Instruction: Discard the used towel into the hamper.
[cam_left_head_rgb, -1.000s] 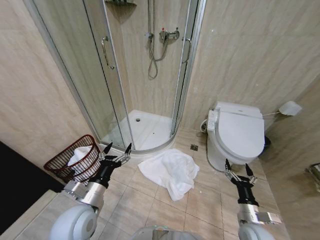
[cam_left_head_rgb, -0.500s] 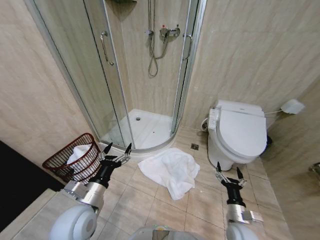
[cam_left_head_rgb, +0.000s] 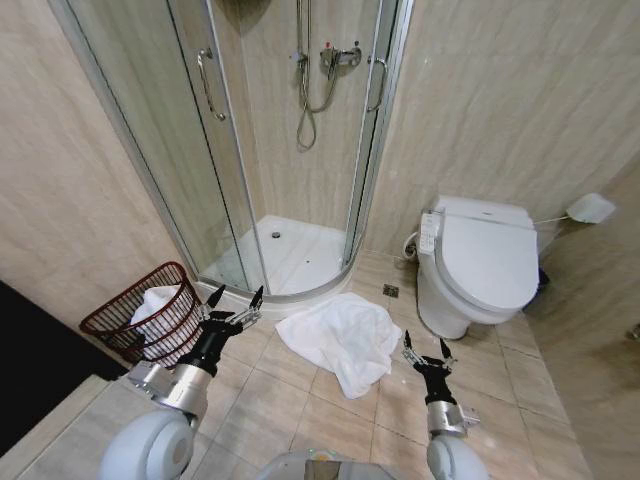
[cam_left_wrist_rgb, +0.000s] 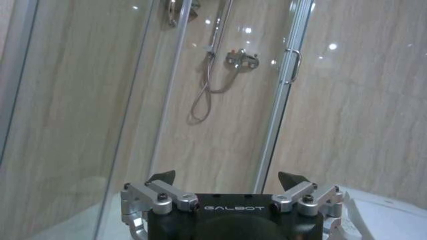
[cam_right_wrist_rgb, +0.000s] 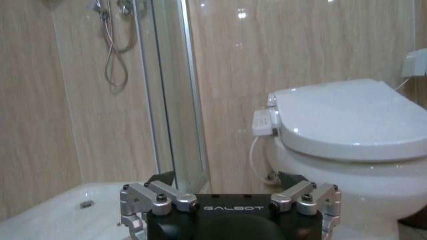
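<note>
A crumpled white towel (cam_left_head_rgb: 343, 341) lies on the tiled floor in front of the shower. The hamper (cam_left_head_rgb: 150, 318), a dark reddish-brown wire basket with white cloth inside, stands at the left by the wall. My left gripper (cam_left_head_rgb: 233, 299) (cam_left_wrist_rgb: 227, 178) is open, held between the hamper and the towel, empty. Just right of the towel's edge my right gripper (cam_left_head_rgb: 427, 348) (cam_right_wrist_rgb: 227, 178) is also open and empty, pointing toward the toilet and the shower.
A glass corner shower (cam_left_head_rgb: 285, 150) with a white tray stands at the back. The white toilet (cam_left_head_rgb: 481, 262) (cam_right_wrist_rgb: 353, 125) with closed lid is at the right, and a floor drain (cam_left_head_rgb: 390, 291) lies between it and the shower. Beige tile walls close in on both sides.
My right gripper has moved left, from beside the toilet to the towel's right edge. The whole picture has shifted slightly. The left gripper keeps its place.
</note>
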